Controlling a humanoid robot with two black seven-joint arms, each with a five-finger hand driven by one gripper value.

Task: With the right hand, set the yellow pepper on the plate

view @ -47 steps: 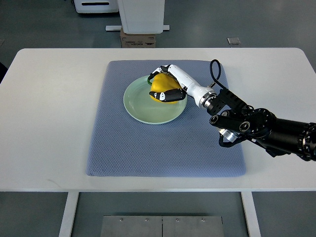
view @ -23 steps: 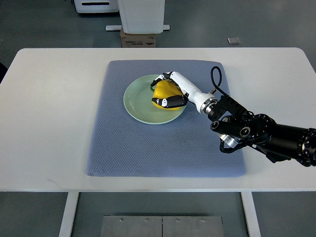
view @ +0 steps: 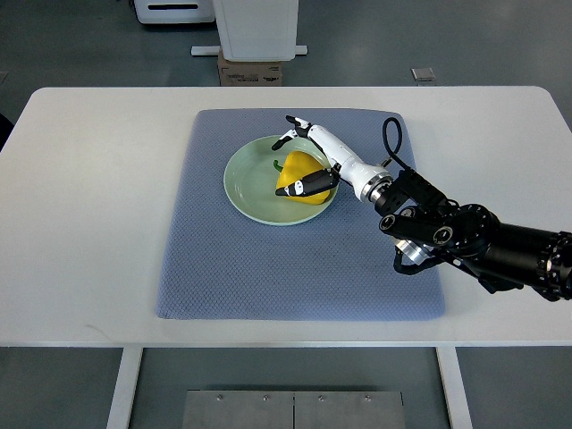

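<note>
the yellow pepper (view: 301,174) lies on the right half of the pale green plate (view: 246,188), which sits on the far part of the blue-grey mat (view: 268,268) on the white table (view: 89,179). the right hand (view: 308,161) reaches in from the right with its fingers (view: 288,136) spread apart around the pepper; the thumb lies against the pepper's near side while the upper fingers stand off its far side.

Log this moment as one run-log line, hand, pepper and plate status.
right hand: open, fingers spread around pepper | yellow pepper: resting on plate | plate: on blue mat | left arm: out of view
</note>
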